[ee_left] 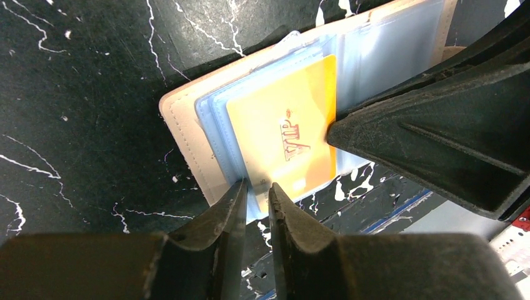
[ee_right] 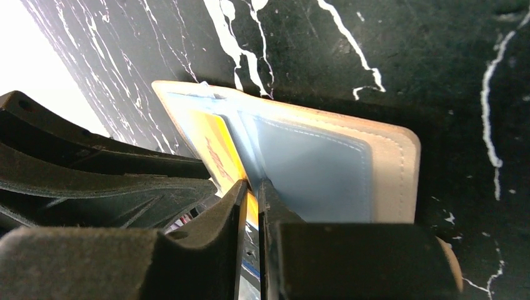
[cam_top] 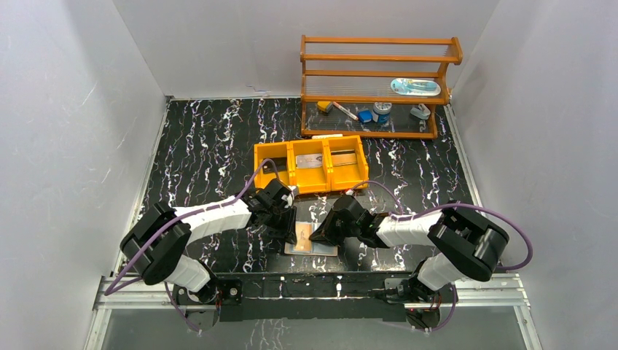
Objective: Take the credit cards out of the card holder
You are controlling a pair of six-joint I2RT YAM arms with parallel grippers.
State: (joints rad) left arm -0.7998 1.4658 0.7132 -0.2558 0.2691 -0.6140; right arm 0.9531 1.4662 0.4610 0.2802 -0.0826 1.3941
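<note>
- Orange plastic stamped VIP: the orange VIP card (ee_left: 281, 131) lies against the clear blue sleeves (ee_left: 214, 122) of the card holder (ee_left: 181, 125). The holder is spread open on the black marbled table (ee_left: 75, 94), just beyond the arm bases and between both grippers. We cannot tell how much of the card a sleeve covers.
- The right gripper (ee_right: 253, 186) is all but closed, with the card's edge running between its fingers. The left gripper (ee_left: 257, 187) is narrowed to a slit across the holder's near edge and appears to nip sleeve and tan cover together.
- We judge the right pinch shallow. A pull off the sleeve's line could slip the fingers from the card or bend it.
- If the left hold gives, the whole holder may drag or fold shut behind the card. The two grippers are almost touching, so they could also knock each other.
- Farther back, the orange three-compartment tray (cam_top: 312, 187) shows a flat grey piece (cam_top: 310, 162) in its middle compartment. We cannot read the outer two compartments.
- Farthest away, the wooden rack (cam_top: 379, 40) carries a blue-and-white packet (cam_top: 415, 87) on one shelf, with small oddments on the shelf below.
</note>
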